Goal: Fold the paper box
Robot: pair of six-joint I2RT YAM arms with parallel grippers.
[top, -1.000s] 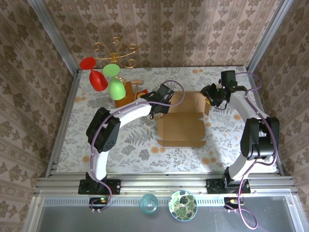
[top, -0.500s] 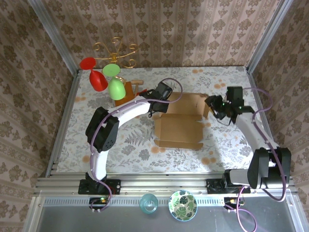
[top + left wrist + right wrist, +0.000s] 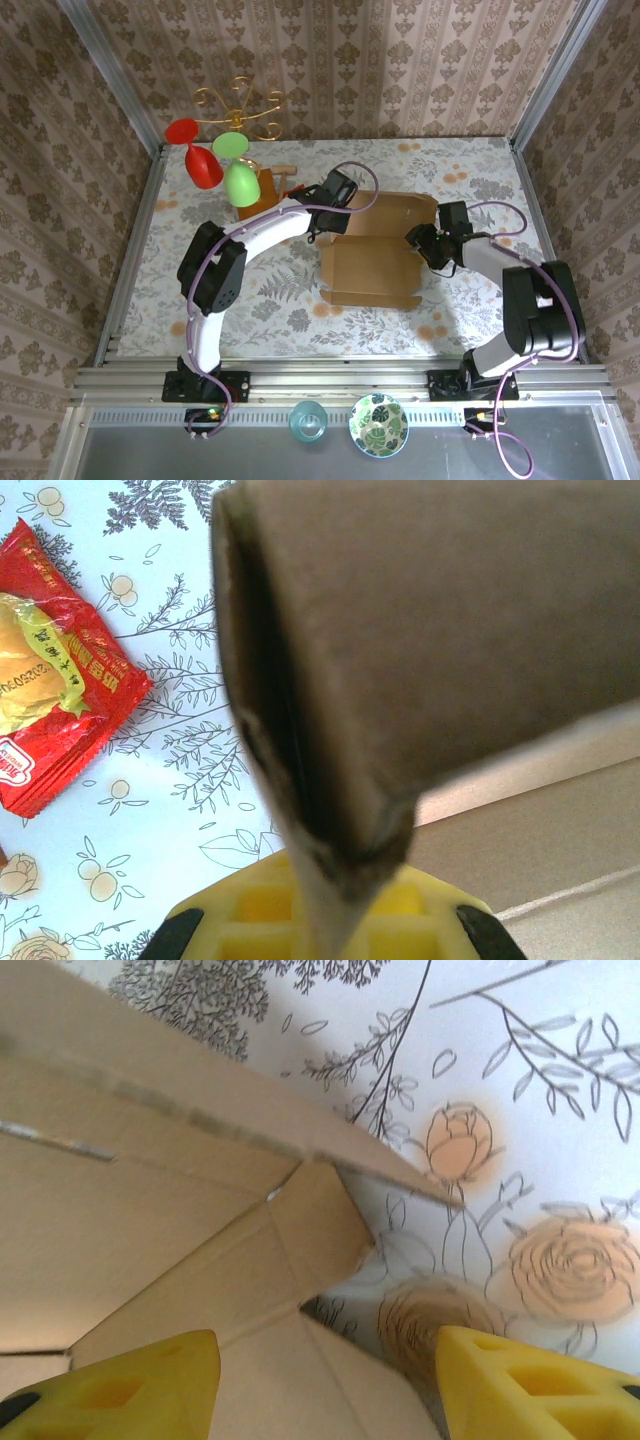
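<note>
From above, the left arm [image 3: 255,235] rises from its base at the near-left rail and arches far and rightward. The left gripper [image 3: 335,200] sits at the far-left corner of the paper box [image 3: 375,260]. The right arm [image 3: 535,300] is folded tightly, its forearm lying low and pointing left, so the right gripper [image 3: 422,242] is at the box's right edge. The box lies at the middle of the floral table [image 3: 250,300], its base flat and its far panel raised. A wooden block stand [image 3: 265,190] with red and green glasses [image 3: 240,182] is to the far left, close beside the left wrist. A patterned bowl [image 3: 378,425] and a clear tumbler [image 3: 308,420] rest on the near ledge.

At the left wrist, a cardboard flap of the box [image 3: 450,630] looms close, its raw edge running down into the left gripper [image 3: 330,925]. The yellow fingers [image 3: 250,910] are clamped on that edge. A red snack packet [image 3: 55,680] lies on the cloth to the left.

At the right wrist, the right gripper [image 3: 320,1380] is spread wide, one yellow fingertip [image 3: 120,1380] low on the left and the other low on the right. Between them are the box's [image 3: 150,1210] creased panels and a small corner tab, with nothing gripped.
</note>
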